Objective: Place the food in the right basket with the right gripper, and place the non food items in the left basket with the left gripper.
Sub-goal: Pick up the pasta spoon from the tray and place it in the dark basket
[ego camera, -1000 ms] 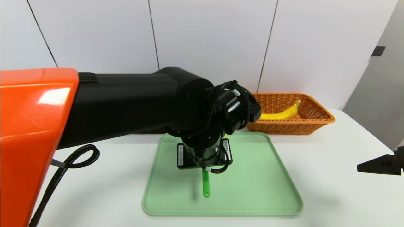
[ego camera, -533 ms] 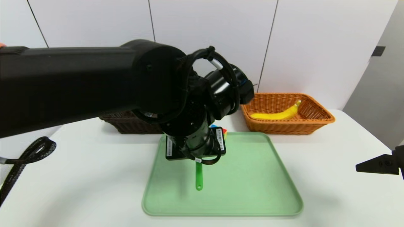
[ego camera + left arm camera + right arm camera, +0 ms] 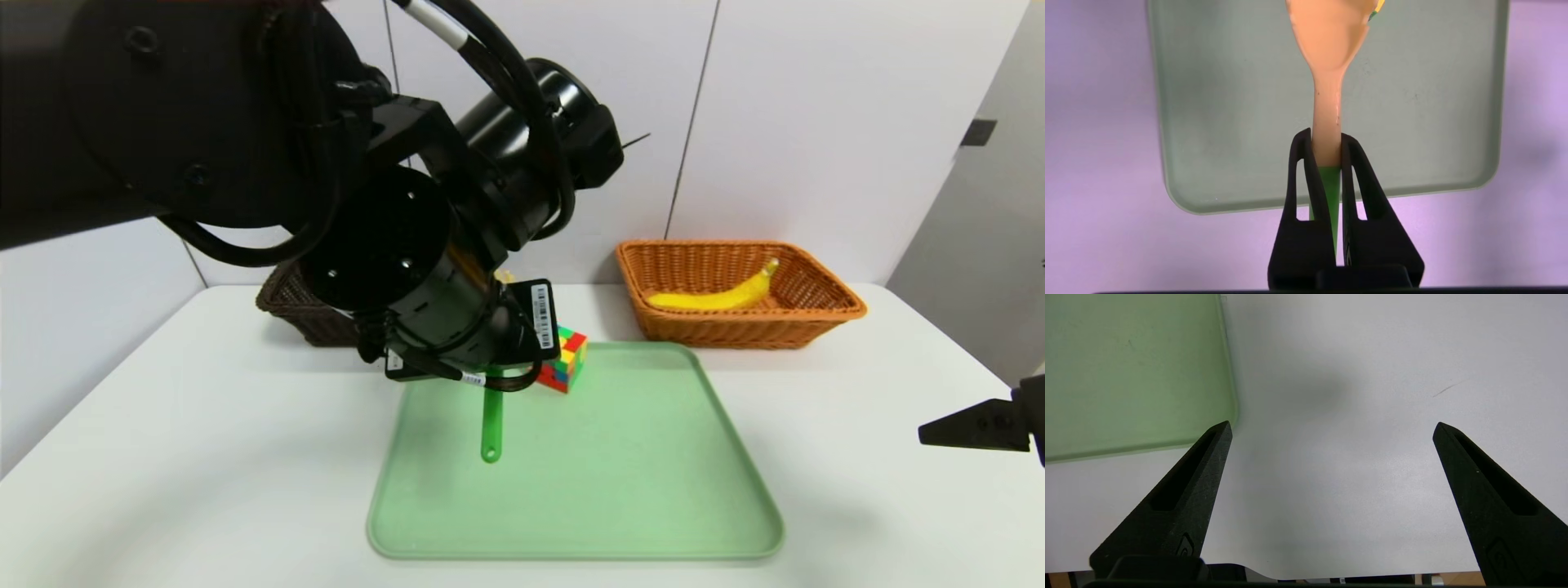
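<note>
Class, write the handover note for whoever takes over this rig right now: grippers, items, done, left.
Left gripper: shut on the fork, above the tray.
Right gripper: open, parked right of the tray.
Done: banana in the tan basket.
Left to do: fork, then puzzle cube at the tray's far side, into the dark brown basket, whose contents are mostly hidden.

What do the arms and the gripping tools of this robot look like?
The left arm is black and bulky, with rounded joints, looping black cables and white barcode stickers. The left tool has black tapered fingers with long cut-out slots. The right tool also has black, pointed fingers, with long recesses.
</note>
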Robot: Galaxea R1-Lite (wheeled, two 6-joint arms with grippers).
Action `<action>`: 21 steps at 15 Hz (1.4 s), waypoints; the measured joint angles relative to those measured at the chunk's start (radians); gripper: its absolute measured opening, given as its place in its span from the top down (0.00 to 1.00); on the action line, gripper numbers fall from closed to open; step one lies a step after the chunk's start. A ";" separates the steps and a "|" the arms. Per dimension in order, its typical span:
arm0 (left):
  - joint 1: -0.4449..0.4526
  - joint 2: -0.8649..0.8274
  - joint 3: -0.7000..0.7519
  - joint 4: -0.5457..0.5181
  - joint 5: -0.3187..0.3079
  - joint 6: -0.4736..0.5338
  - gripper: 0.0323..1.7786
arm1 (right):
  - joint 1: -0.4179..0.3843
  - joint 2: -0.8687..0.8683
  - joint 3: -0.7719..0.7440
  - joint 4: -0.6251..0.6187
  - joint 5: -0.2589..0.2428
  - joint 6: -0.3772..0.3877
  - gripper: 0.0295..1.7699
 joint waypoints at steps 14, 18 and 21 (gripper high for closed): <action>0.154 -0.054 -0.001 -0.143 0.043 0.218 0.95 | 0.006 0.000 0.009 0.000 -0.003 0.000 0.04; 0.228 -0.035 0.000 -0.253 0.039 0.228 0.95 | 0.006 -0.004 0.010 0.000 -0.005 0.001 0.04; 0.286 -0.013 0.000 -0.315 0.032 0.195 0.95 | 0.006 -0.008 0.011 0.001 -0.005 0.002 0.04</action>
